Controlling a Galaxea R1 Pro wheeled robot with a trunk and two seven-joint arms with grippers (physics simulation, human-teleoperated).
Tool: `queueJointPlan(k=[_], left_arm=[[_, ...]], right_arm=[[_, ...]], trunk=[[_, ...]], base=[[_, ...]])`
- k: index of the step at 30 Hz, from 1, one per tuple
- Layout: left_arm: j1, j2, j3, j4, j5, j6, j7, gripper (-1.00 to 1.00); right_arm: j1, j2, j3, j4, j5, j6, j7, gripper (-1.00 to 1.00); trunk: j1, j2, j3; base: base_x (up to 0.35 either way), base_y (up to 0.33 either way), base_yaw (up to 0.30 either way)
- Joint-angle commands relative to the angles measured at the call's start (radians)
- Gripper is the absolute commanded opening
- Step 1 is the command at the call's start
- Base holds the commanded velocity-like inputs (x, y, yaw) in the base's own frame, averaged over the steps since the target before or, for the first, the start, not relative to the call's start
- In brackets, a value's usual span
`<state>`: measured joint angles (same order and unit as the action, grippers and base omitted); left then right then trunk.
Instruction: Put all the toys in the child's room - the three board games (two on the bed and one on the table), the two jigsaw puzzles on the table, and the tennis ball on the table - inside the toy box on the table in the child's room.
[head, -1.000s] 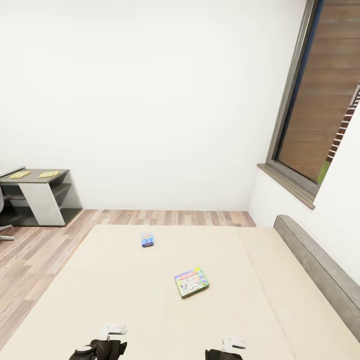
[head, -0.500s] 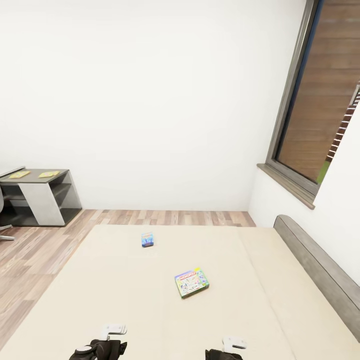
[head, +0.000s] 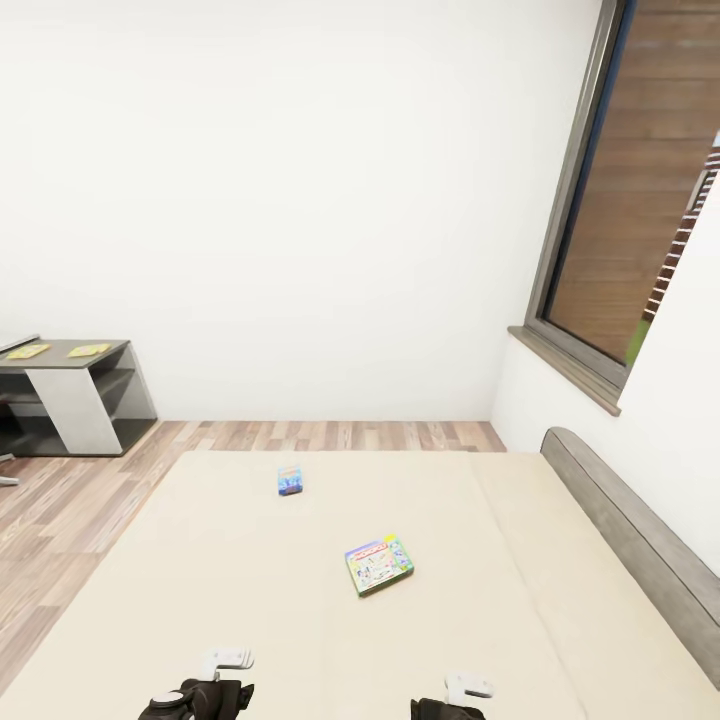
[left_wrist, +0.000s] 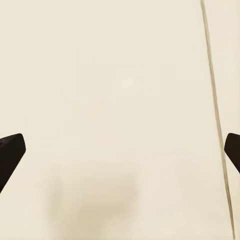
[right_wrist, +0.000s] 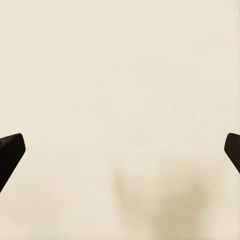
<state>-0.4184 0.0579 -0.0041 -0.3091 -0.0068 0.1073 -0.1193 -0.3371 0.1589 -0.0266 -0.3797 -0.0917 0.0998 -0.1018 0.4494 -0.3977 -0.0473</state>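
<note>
Both grippers hang low over the bed (head: 250, 600) with nothing in them: the left gripper (left_wrist: 120, 150) and the right gripper (right_wrist: 120, 150) each show dark fingertips spread to the far sides of their wrist views, jaws wide apart above bare cream mattress. In the head view they sit at about 7 and 5 o'clock.

Ahead, near 12 o'clock from the right gripper, lies the green game (head: 379, 565), flat and slightly skewed. Farther off, toward 11 o'clock, is the small blue game (head: 290, 481), well apart from the first. The table (head: 70, 390) stands far off at 9 o'clock with two flat yellow items on top; the toy box cannot be made out.

The step in hand seems to be approaching the green game. A flat box on a soft mattress probably calls for gripping across one edge.

Open mattress surrounds both games. The headboard (head: 630, 540) bounds the bed at 3 o'clock; floor (head: 60, 520) lies open toward the table.
</note>
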Motion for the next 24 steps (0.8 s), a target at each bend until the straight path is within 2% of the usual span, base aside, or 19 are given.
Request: queueJointPlan(k=[1,24], left_arm=[[0.000,0.000,0.000,-0.002,-0.001,0.006,-0.003,1.00],[0.000,0.000,0.000,-0.002,0.000,0.006,-0.003,1.00]], right_arm=[[0.000,0.001,-0.002,-0.002,-0.010,0.004,-0.002,1.00],[0.000,0.001,-0.003,-0.002,-0.005,0.005,-0.003,1.00]], trunk=[[0.001,-0.002,-0.002],[0.001,-0.002,-0.002]], base=[[0.000,0.000,-0.006],[0.000,0.000,0.000]])
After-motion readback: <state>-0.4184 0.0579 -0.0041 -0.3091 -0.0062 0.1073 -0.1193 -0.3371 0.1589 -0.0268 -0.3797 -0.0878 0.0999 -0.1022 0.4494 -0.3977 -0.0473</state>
